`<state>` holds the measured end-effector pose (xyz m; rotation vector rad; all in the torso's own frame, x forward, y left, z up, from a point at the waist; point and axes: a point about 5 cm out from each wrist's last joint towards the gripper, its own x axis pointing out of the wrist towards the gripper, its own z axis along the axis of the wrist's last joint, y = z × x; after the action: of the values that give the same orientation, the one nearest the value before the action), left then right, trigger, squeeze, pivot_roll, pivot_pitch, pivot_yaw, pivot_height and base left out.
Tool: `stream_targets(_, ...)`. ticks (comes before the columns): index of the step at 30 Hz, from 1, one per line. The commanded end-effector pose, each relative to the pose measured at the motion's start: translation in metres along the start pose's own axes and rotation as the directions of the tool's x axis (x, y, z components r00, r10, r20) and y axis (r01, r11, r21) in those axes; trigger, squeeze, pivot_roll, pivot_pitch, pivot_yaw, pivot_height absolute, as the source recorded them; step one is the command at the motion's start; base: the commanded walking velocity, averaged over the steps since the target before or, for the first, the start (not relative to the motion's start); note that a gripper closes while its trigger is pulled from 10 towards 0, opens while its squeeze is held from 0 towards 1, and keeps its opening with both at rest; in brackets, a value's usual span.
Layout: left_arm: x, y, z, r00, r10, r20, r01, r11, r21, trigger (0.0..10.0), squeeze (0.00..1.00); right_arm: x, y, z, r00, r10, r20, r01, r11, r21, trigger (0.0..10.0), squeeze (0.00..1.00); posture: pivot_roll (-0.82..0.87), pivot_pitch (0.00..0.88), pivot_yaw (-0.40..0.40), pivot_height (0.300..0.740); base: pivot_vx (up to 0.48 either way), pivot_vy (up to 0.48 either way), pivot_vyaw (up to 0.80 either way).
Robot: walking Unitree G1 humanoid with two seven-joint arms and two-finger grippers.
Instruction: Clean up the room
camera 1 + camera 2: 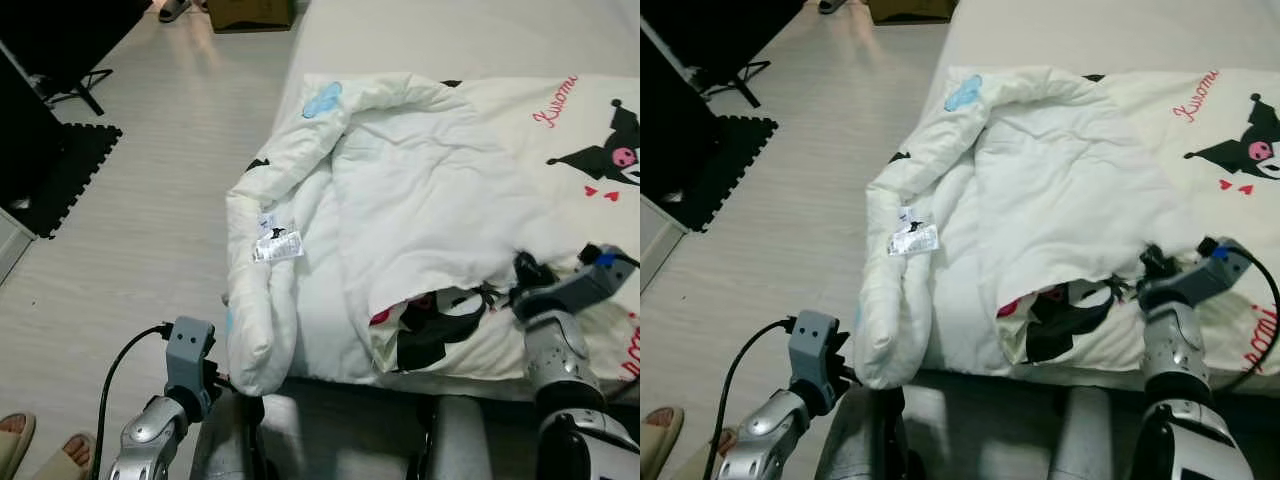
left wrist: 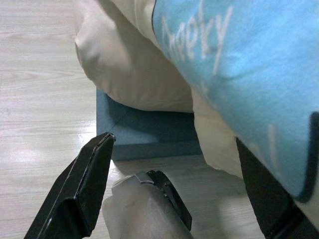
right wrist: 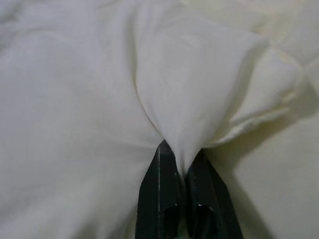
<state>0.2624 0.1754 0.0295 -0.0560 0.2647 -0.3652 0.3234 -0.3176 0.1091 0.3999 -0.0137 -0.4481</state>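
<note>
Two right gripper (image 3: pixel 182 199) fingers pinch, seemingly firmly, the white quilt (image 1: pixel 400 200).

Location: a bedroom in a home. Indicators are a bed (image 1: pixel 420 40) carrying a white cartoon-print quilt (image 1: pixel 420 200) with a care label (image 1: pixel 277 245), pale wood-pattern flooring (image 1: pixel 150 200), a black foam mat (image 1: pixel 60 170), and a person's sandalled feet (image 1: pixel 40 445) on the floor.

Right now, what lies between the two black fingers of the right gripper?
A pinched fold of the white quilt, as the right wrist view shows: the right gripper has its fingers closed on the fabric.
</note>
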Motion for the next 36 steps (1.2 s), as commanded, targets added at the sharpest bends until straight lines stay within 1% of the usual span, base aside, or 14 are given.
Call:
stream_targets(1, -0.006, 0.001, -0.011, 0.999, 0.015, -0.042, -0.016, 1.0, -0.023, 10.0, 0.0, -0.005, -0.012, -0.001, 0.998, -0.064, 0.001, 0.064, 0.991, -0.12, 10.0, 0.0, 0.17, 0.337, 0.092, 0.522, 0.0, 0.0, 0.0)
stream_targets(7, -0.004, 0.0, -0.011, 0.999, 0.01, -0.044, -0.011, 1.0, -0.025, 10.0, 0.0, -0.007, -0.025, 0.009, 0.987, -0.15, 0.056, 0.157, 0.975, -0.16, 10.0, 0.0, 0.16, 0.333, 0.095, 0.522, 0.0, 0.0, 0.0)
stream_targets(12, -0.002, 0.0, -0.011, 0.999, 0.01, -0.045, -0.011, 1.0, -0.027, 10.0, 0.0, -0.008, -0.007, 0.018, 0.993, -0.053, 0.109, 0.073, 0.98, -0.185, 10.0, 0.0, 0.16, 0.327, 0.091, 0.522, 0.0, 0.0, 0.0)
stream_targets(15, -0.001, -0.001, -0.011, 0.999, 0.01, -0.045, -0.012, 0.999, -0.031, 10.0, 0.0, -0.01, 0.012, 0.014, 0.995, 0.056, 0.082, -0.036, 0.971, -0.237, 10.0, 0.0, 0.15, 0.323, 0.088, 0.522, 0.0, 0.0, 0.0)
stream_targets(18, -0.001, -0.001, -0.011, 0.999, 0.01, -0.046, -0.012, 0.999, -0.032, 10.0, 0.0, -0.011, 0.016, 0.011, 0.995, 0.074, 0.061, -0.055, 0.96, -0.274, 10.0, 0.0, 0.15, 0.323, 0.088, 0.522, 0.0, 0.0, 0.0)
stream_targets(19, 0.0, -0.002, -0.012, 0.999, 0.009, -0.046, -0.011, 0.999, -0.034, 10.0, 0.0, -0.013, 0.021, 0.006, 0.994, 0.095, 0.049, -0.078, 0.959, -0.274, 10.0, 1.0, 0.15, 0.318, 0.083, 0.522, 0.0, 0.0, 0.0)
stream_targets(22, 0.001, -0.003, -0.012, 0.999, 0.009, -0.046, -0.01, 0.999, -0.036, 10.0, 0.0, -0.017, 0.032, -0.004, 0.991, 0.131, 0.01, -0.122, 0.947, -0.296, 10.0, 1.0, 0.15, 0.313, 0.08, 0.522, 0.0, 0.0, 0.0)
stream_targets(26, 0.002, -0.003, -0.012, 0.999, 0.009, -0.045, -0.011, 0.999, -0.037, 10.0, 0.0, -0.018, 0.032, -0.009, 0.994, 0.108, -0.012, -0.106, 0.945, -0.311, 10.0, 1.0, 0.15, 0.311, 0.079, 0.522, 0.0, 0.0, 0.0)
stream_targets(27, 0.002, -0.002, -0.012, 0.999, 0.011, -0.046, -0.013, 0.999, -0.038, 10.0, 0.0, -0.019, 0.033, -0.01, 0.995, 0.103, -0.014, -0.103, 0.947, -0.306, 10.0, 0.0, 0.15, 0.306, 0.077, 0.522, 0.0, 0.0, 0.0)
stream_targets(30, 0.002, -0.002, -0.013, 0.999, 0.012, -0.046, -0.014, 0.999, -0.038, 10.0, 0.0, -0.02, 0.034, -0.01, 0.994, 0.106, -0.012, -0.105, 0.947, -0.303, 10.0, 0.0, 0.15, 0.306, 0.077, 0.522, 0.0, 0.0, 0.0)
stream_targets(31, 0.002, -0.002, -0.013, 0.999, 0.013, -0.047, -0.015, 0.999, -0.039, 10.0, 0.0, -0.021, 0.037, -0.009, 0.991, 0.134, -0.006, -0.129, 0.946, -0.296, 3.6, 0.0, 0.14, 0.303, 0.077, 0.522, 0.0, 0.0, 0.0)
stream_targets(32, 0.002, -0.002, -0.013, 0.999, 0.013, -0.047, -0.015, 0.999, -0.039, 10.0, 0.0, -0.021, 0.037, -0.009, 0.991, 0.134, -0.006, -0.129, 0.946, -0.296, 3.6, 0.0, 0.14, 0.303, 0.077, 0.522, 0.0, 0.0, 0.0)
stream_targets(33, 0.002, -0.002, -0.013, 0.999, 0.013, -0.047, -0.015, 0.999, -0.039, 10.0, 0.0, -0.021, 0.039, -0.008, 0.99, 0.144, -0.004, -0.139, 0.945, -0.295, 0.0, 0.0, 0.14, 0.303, 0.077, 0.522, 0.0, 0.0, 0.0)
stream_targets(36, 0.003, -0.003, -0.013, 0.999, 0.012, -0.045, -0.014, 0.999, -0.042, 10.0, 0.0, -0.023, 0.041, -0.009, 0.987, 0.161, -0.002, -0.155, 0.947, -0.28, 0.0, 0.0, 0.14, 0.298, 0.073, 0.522, 0.0, 0.0, 0.0)
